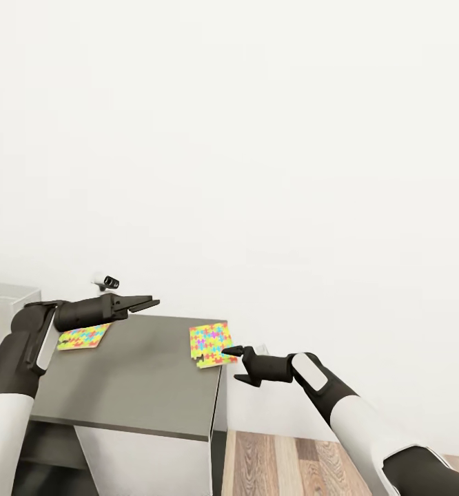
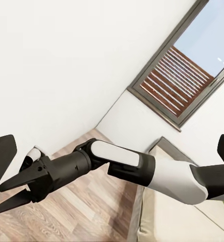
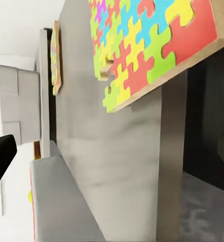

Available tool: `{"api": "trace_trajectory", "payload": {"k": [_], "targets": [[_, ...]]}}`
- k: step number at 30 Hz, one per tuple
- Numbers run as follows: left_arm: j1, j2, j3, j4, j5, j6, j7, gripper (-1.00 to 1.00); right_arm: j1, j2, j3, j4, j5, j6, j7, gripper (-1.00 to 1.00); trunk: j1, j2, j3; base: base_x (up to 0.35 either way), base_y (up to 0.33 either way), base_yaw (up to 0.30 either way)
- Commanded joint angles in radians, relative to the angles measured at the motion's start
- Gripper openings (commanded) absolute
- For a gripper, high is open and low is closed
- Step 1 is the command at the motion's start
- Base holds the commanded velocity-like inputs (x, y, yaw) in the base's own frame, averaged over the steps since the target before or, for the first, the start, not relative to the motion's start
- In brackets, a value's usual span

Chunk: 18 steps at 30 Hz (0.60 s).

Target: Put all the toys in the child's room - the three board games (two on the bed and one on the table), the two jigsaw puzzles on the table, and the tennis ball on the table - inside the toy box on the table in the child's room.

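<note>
Both arms reach over the dark grey bench (image 1: 140, 386), which carries two jigsaw puzzles and no readable writing. One jigsaw puzzle (image 1: 210, 344) lies at the bench's far right corner, overhanging the edge (it looks tilted from the right wrist view). Another puzzle (image 1: 83, 337) lies under the left arm. Left fingers (image 1: 145, 304) spread empty; right fingers (image 1: 231, 353), just beside the corner puzzle, are open and empty.

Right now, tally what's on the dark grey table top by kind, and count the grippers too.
Jigsaw puzzles: 2, one near the left gripper, one at the table's right edge
Grippers: 2, left gripper, right gripper
Total: 4
</note>
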Motion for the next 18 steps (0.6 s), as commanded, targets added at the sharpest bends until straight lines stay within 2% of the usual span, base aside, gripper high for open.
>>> {"api": "trace_trajectory", "payload": {"k": [1,6,12,18], "targets": [[0.0,0.001,0.0,0.0,0.0,0.011,-0.004,1.0,-0.001,-0.001,0.003,0.0,0.007,-0.002,0.009,1.0,0.0,-0.001,-0.001,0.0,0.0,0.0],[0.0,0.001,0.0,0.0,0.0,0.011,-0.004,1.0,-0.001,-0.001,0.003,-0.004,0.012,-0.01,0.01,1.0,0.0,-0.001,-0.001,0.0,0.0,0.0],[0.0,0.0,0.0,0.0,0.0,0.011,-0.004,1.0,-0.001,-0.002,0.006,-0.008,0.017,-0.074,0.015,1.0,0.0,-0.001,-0.001,0.0,0.0,0.0],[0.0,0.0,0.0,-0.002,0.0,0.011,-0.004,1.0,-0.001,-0.006,0.009,-0.013,0.021,-0.094,0.02,1.0,0.0,-0.001,-0.001,0.0,0.0,0.0]]}}
